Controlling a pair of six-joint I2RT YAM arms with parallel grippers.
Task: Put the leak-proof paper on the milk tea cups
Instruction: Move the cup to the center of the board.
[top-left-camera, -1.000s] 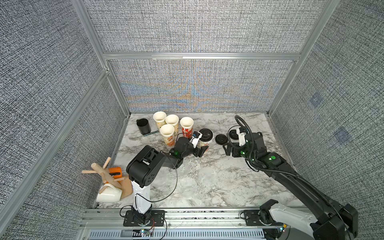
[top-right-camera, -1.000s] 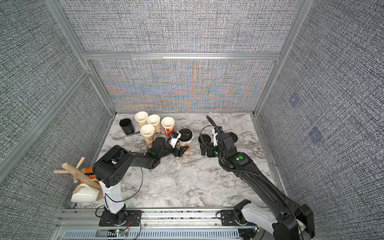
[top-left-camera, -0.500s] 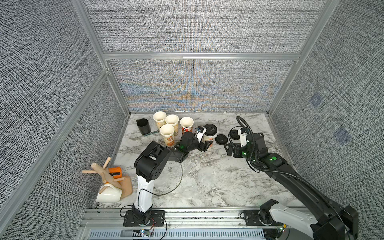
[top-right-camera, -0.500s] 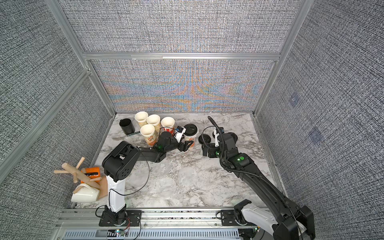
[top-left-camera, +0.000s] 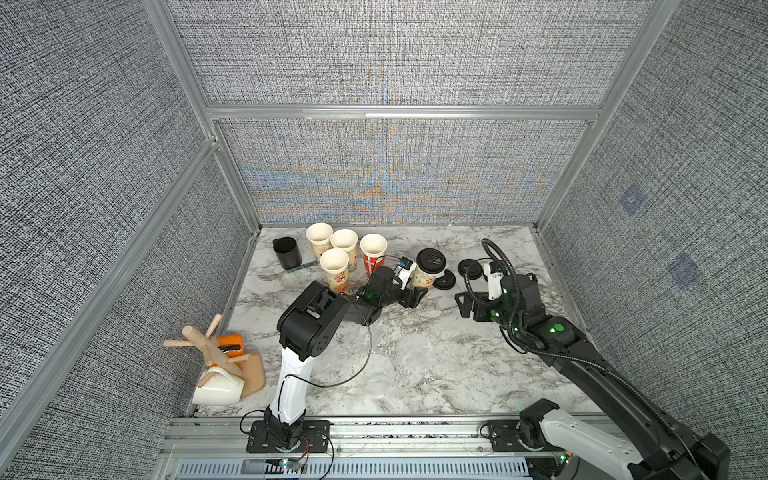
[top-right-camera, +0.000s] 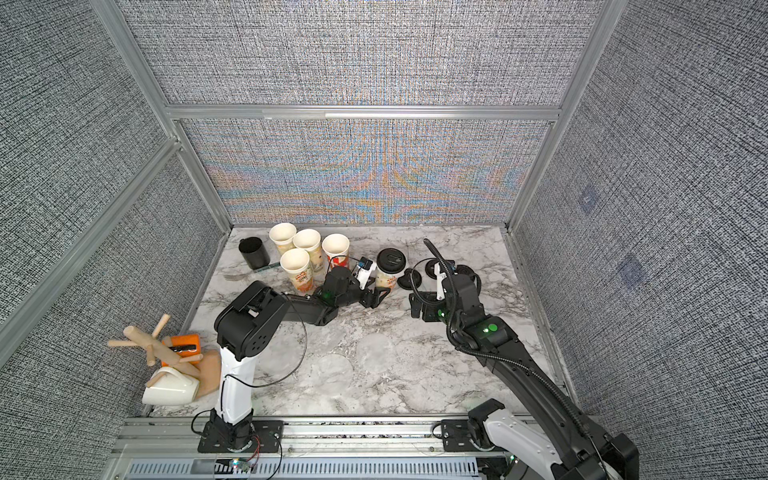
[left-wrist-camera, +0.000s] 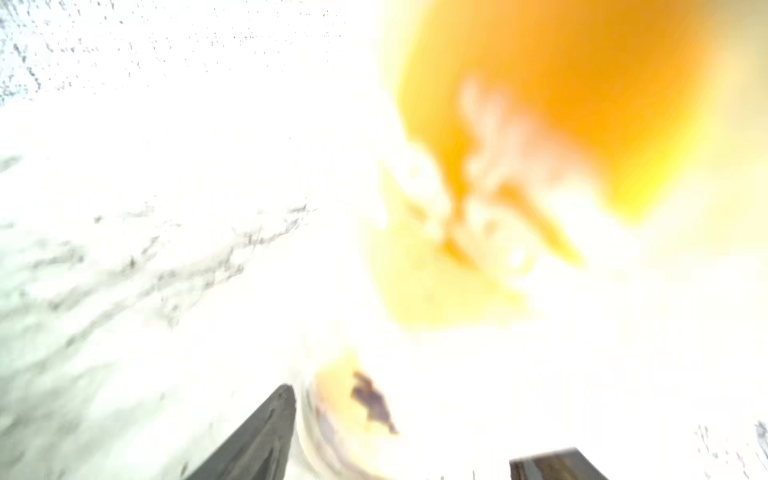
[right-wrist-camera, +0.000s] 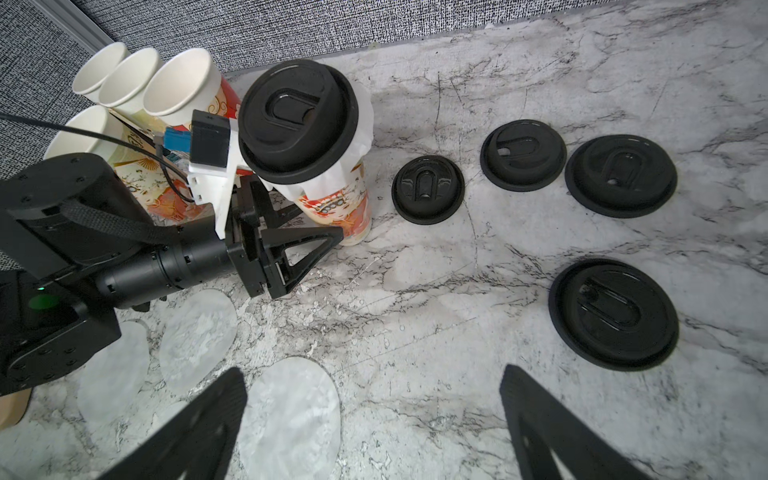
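You are holding the lidded cup (top-left-camera: 428, 277) with the left claw (top-left-camera: 415, 297), which is clamping it low on its wall. The cup is standing upright near the counter's (top-left-camera: 478, 374) back edge, just beside the nearest of the loose lids (right-wrist-camera: 428, 190). A skirt of paper (right-wrist-camera: 362, 124) is already sticking out under its lid. In letting go, you should be opening straight and level, so the fingers are not dragging the foot and tipping it.

The right claw (right-wrist-camera: 372, 374) is hanging released over the spare sheets (right-wrist-camera: 291, 411) lying mid-counter. Four open cups (top-left-camera: 334, 266) are waiting toward the back left corner.

The right wrist view is showing those sheets plainly, while both top views are barely hinting at them. The left wrist view is giving only a washed-out orange blur.
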